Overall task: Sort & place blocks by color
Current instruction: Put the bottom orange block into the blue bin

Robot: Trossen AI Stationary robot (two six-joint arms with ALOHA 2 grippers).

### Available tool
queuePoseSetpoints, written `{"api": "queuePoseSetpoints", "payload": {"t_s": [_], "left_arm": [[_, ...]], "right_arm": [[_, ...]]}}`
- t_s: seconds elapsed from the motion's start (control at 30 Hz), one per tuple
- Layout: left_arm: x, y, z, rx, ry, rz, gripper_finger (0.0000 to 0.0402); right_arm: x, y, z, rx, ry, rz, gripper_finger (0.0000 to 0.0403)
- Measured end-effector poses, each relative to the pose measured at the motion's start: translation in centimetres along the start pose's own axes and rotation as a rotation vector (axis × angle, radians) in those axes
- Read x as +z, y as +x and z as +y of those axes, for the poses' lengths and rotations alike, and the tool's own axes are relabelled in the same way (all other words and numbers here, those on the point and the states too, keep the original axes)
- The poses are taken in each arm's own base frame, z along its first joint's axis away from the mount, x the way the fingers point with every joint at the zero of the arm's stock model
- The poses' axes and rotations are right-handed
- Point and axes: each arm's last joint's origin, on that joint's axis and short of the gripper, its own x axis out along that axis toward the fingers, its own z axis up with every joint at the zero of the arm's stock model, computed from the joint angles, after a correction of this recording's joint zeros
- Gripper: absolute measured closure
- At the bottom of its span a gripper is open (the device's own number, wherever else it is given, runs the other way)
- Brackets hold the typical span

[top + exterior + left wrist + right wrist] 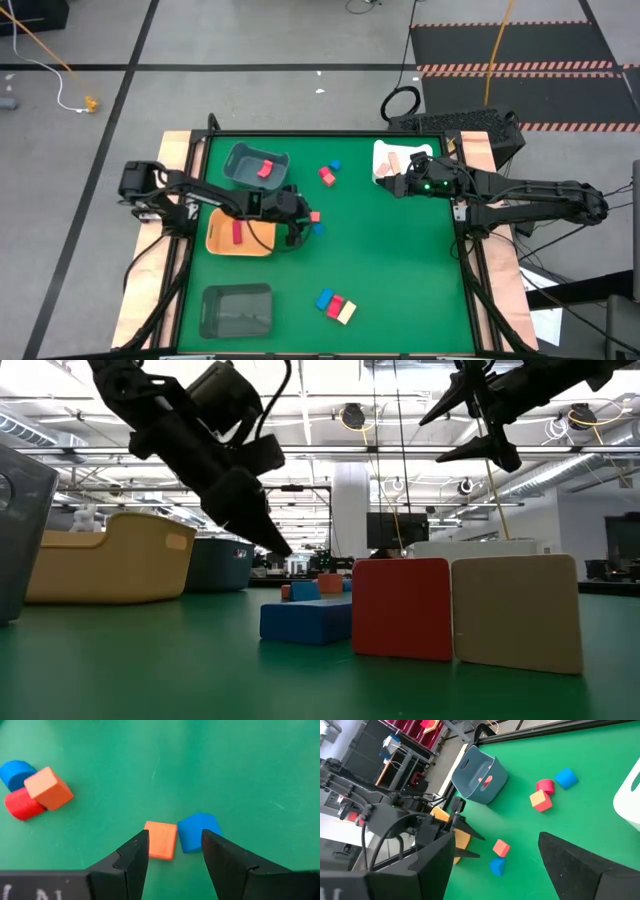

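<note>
1. Directly ahead of the left gripper (pixel 172 851), spread with nothing between its fingers, an orange-red block (pixel 161 839) lies flat on the green table (pixel 225 765); the block sits in line with the gap, toward the left finger (pixel 132 857).
2. A blue block (pixel 197 831) touches the orange-red one on its right side, ahead of the right finger.
3. Orange-red block: flat square face up, edges roughly square to the fingers. Blue block: turned slightly, one corner pointing away.
4. High view: this pair (pixel 315 222) is mid-table, just right of the orange tray (pixel 225 243).
5. Right gripper (pixel 395 185) hovers by the white tray (pixel 385 152) at far right, fingers spread, holding nothing.
</note>
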Motion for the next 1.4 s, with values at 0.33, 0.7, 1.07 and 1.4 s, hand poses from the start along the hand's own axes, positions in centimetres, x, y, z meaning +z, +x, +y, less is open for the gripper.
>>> {"api": "queuePoseSetpoints", "payload": {"t_s": [0.33, 0.7, 1.07, 1.4], "left_arm": [[0.1, 2.6, 0.4, 0.008, 0.053, 0.043, 0.0219], [-0.6, 3.1, 1.5, 0.040, 0.028, 0.090, 0.0156], [-1.0, 3.6, 1.9, -0.002, 0.000, 0.106, 0.0160], [-2.0, 4.7, 1.7, -0.010, -0.028, 0.146, 0.0160]], "right_arm": [[0.0, 0.0, 0.0, -0.001, 0.000, 0.000, 0.0124], [0.0, 0.0, 0.0, -0.001, 0.001, -0.001, 0.0124], [0.0, 0.0, 0.0, -0.001, 0.000, 0.000, 0.0124], [0.0, 0.0, 0.0, 0.000, 0.002, -0.001, 0.0124]]}}
